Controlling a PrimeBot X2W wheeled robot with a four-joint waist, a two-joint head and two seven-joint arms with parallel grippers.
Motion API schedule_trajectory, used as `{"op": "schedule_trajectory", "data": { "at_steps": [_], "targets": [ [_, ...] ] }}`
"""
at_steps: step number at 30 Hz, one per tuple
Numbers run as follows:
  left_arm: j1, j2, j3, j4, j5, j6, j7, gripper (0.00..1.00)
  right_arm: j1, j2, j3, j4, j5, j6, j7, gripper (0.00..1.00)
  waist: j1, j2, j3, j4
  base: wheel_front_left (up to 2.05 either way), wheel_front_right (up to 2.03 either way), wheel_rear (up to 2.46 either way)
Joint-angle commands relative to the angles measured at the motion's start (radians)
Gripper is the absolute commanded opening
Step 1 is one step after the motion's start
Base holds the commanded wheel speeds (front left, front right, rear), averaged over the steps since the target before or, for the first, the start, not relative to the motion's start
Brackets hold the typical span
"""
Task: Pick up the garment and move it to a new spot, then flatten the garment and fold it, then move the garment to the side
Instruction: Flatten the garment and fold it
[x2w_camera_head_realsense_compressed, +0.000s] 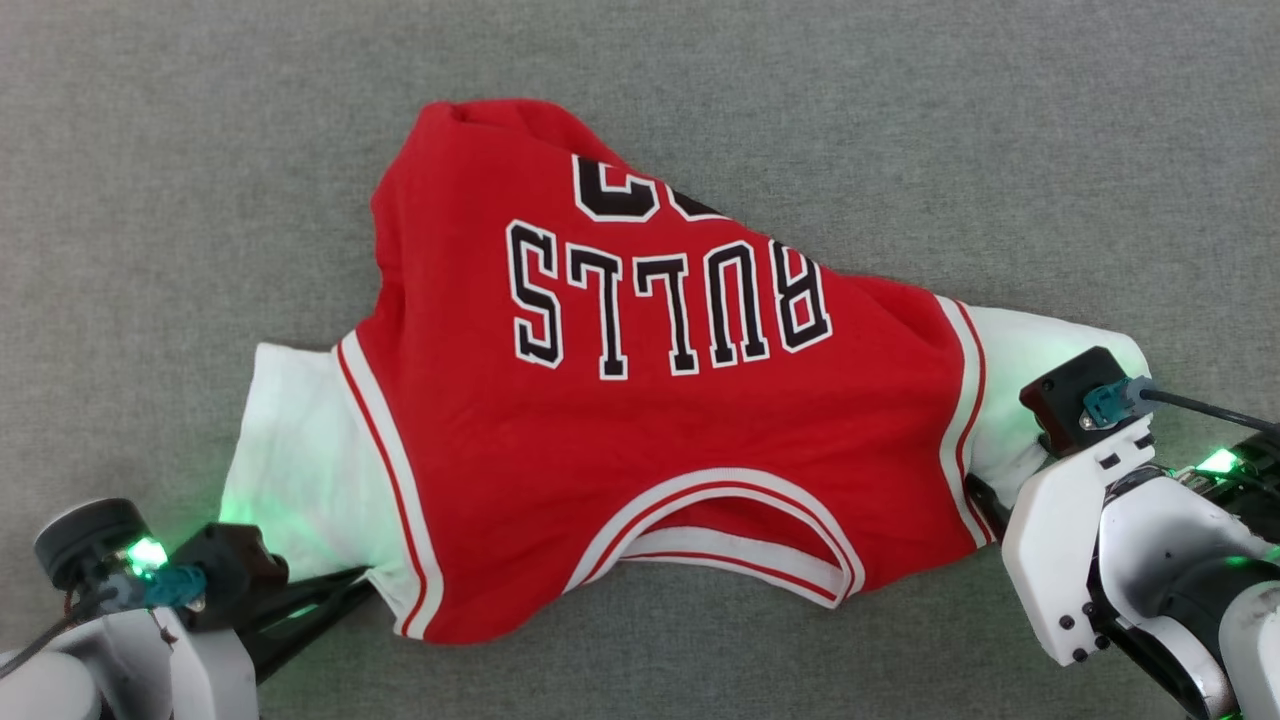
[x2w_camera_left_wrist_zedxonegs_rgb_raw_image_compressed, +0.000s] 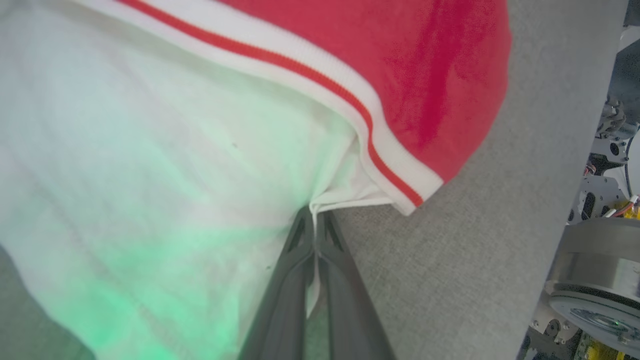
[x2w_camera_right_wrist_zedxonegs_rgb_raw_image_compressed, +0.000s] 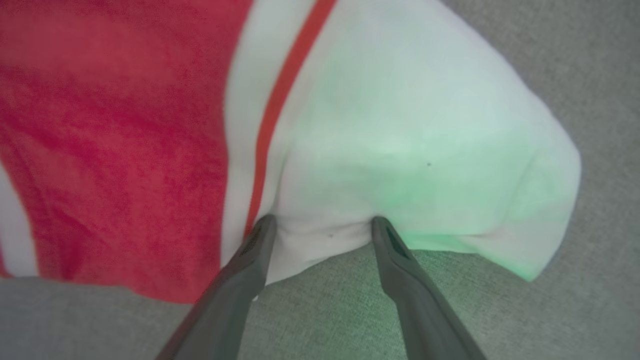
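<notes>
The head camera looks steeply down from behind both hands, far enough back to take in the whole garment (x2w_camera_head_realsense_compressed: 650, 420) on the grey surface (x2w_camera_head_realsense_compressed: 200, 120). In that view the left hand (x2w_camera_head_realsense_compressed: 358, 583) sits at the lower left and the right hand (x2w_camera_head_realsense_compressed: 985, 497) at the lower right. Each wrist camera sits low and very close, facing along its own hand's fingers (they rise from the bottom edge) at the white sleeve just ahead of the tips. Each shares that sleeve, its striped trim and some surface with the head view.
</notes>
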Motion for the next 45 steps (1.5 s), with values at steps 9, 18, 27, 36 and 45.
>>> {"op": "schedule_trajectory", "data": {
  "at_steps": [9,18,27,36,45],
  "targets": [
    [-0.034,-0.041,-0.011,-0.017,-0.224,0.003,-0.092,0.00,0.008,0.032,-0.060,0.016,0.033,-0.001,-0.079,0.00,0.0000,-0.0001,-0.052,0.012,0.00,0.00,0.00],
    [-0.204,-0.001,0.017,-0.105,-0.554,0.002,-0.223,0.00,-0.070,0.153,-0.257,-0.102,0.071,-0.001,-0.120,0.00,0.0000,-0.0001,-0.100,0.042,0.00,0.00,0.00],
    [-0.381,-0.103,0.155,0.078,-0.805,0.002,-0.193,0.00,-0.378,0.288,-0.435,0.100,0.065,-0.001,-0.242,0.00,0.0000,-0.0001,-0.053,0.053,0.00,0.00,0.00],
    [-0.662,-0.287,0.395,0.441,-0.901,0.002,-0.078,0.00,-0.874,0.285,-0.529,0.574,0.181,-0.001,-0.578,0.00,0.0000,-0.0001,-0.003,0.046,0.00,0.00,0.00],
    [-0.926,-0.386,0.565,0.617,-0.844,0.003,-0.107,0.00,-1.288,0.282,-0.562,0.917,0.115,-0.002,-0.926,0.00,0.0000,-0.0001,-0.040,0.047,0.00,0.00,0.00]
  ]
}}
